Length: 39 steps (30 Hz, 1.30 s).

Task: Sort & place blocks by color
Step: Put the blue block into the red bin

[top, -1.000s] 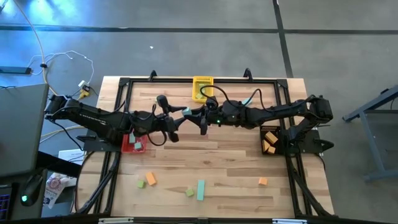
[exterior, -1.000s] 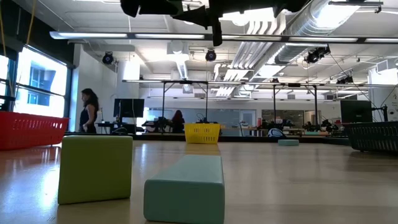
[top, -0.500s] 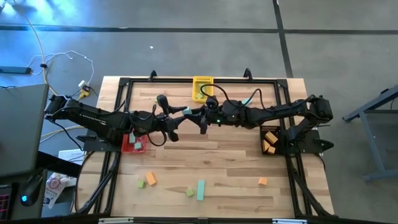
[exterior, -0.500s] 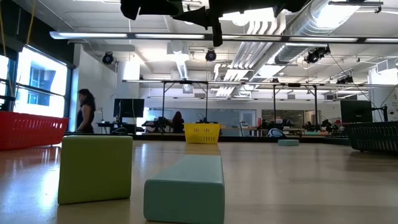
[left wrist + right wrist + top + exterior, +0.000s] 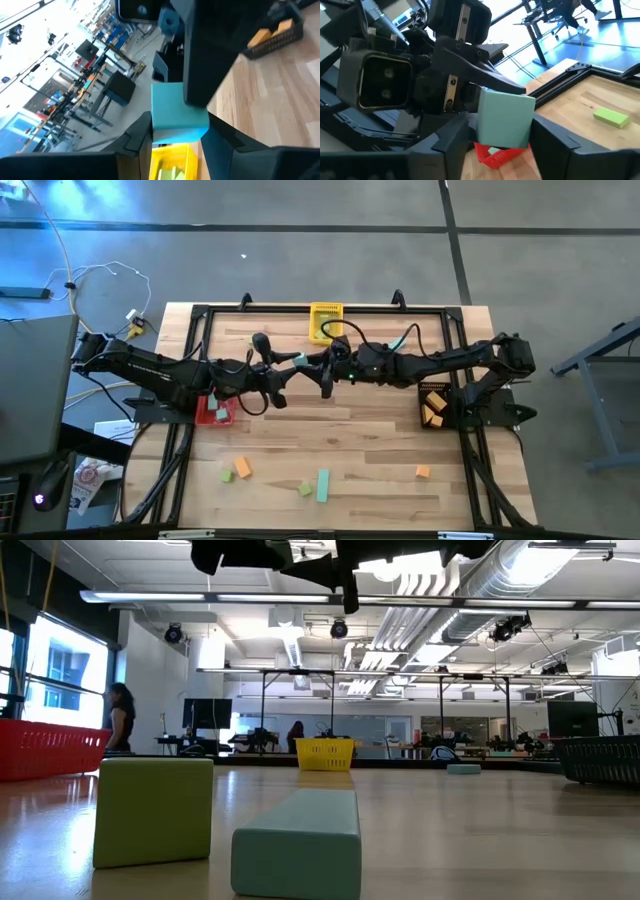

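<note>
A teal block is held high over the table's middle, between both grippers. My left gripper reaches in from the left and my right gripper from the right; only the left is shut on the block. In the left wrist view the block sits between my own fingers with the other arm's dark finger over its corner. Near the near edge, resting flat on the table, are a light green cube, an orange cube, another light green block, a teal bar and an orange cube. My left gripper pinches the teal block's lower sides between its two fingers, coming level from the table's left. The block is lifted clear of the table. My right gripper is opening to let go of the block's opposite end, coming level from the table's right.
A yellow bin with light green blocks stands at the far edge, a red bin with two teal blocks at the left, and a black bin with orange blocks at the right. The low view shows the light green cube and teal bar close up.
Both grippers and the teal block have stayed in place, but my right gripper has started to open. A person in the room behind the table has walked toward the left.
</note>
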Available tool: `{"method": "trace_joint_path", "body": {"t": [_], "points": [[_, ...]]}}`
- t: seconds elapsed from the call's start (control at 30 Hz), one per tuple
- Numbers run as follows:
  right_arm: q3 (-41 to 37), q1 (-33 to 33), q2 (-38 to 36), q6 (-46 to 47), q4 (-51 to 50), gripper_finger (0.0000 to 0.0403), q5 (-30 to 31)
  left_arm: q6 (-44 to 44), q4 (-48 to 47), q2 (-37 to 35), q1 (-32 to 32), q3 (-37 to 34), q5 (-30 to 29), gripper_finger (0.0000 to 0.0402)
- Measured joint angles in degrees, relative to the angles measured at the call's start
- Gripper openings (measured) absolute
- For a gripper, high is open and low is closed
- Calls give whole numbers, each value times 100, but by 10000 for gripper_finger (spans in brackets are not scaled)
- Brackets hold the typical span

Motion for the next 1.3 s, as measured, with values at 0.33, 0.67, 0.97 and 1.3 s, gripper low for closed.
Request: {"method": "trace_joint_path", "body": {"t": [0.33,0.67,0.97,1.3], "points": [[-2,-15,-4,-100,42,233,42,-515,-1412,-31,-193,0,-863,108],[-2,-20,-2,-354,-425,234,64,-3356,-4163,-536,-753,0,-1048,108],[-2,68,-2,-309,-1254,234,42,-5892,-6196,-873,-896,0,0,107],[-2,454,-2,49,-2330,234,-325,-7803,-7711,-881,-894,0,1053,113]]}}
